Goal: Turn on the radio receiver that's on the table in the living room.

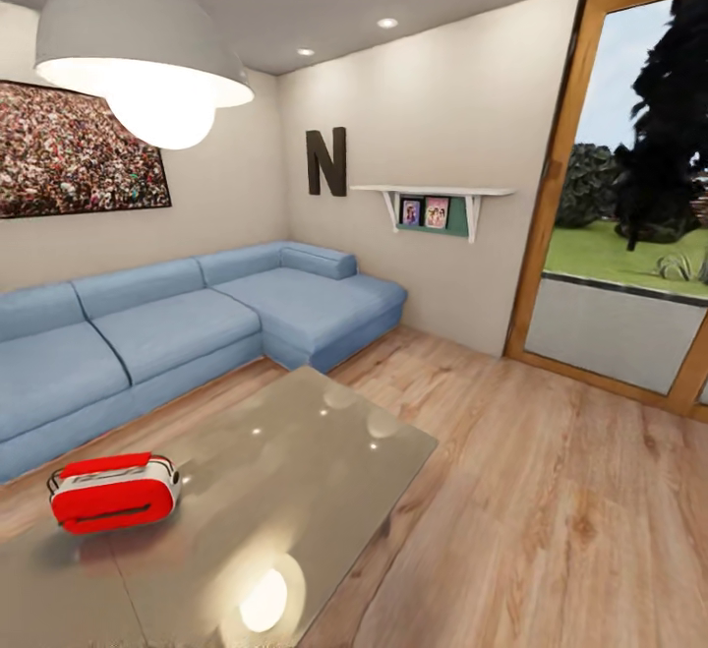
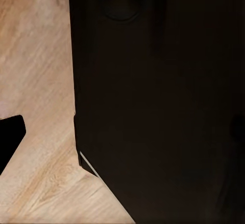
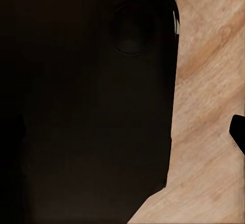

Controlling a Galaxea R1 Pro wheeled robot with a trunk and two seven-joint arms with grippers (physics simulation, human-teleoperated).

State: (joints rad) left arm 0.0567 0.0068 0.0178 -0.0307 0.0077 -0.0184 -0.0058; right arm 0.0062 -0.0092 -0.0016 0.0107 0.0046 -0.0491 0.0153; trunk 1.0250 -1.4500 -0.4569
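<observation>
We see the radio receiver (image 1: 114, 492) standing near the left edge of the surface (image 1: 295, 451); we cannot tell either tool's state.

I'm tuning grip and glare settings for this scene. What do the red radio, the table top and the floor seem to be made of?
The radio: likely glossy red plastic with a white band, judging by its smooth, rounded shine. The table: a polished grey-taupe top, perhaps glass or lacquer, since it mirrors the lamp and the ceiling lights. The floor: light wood planks with visible grain and a faint sheen.
</observation>
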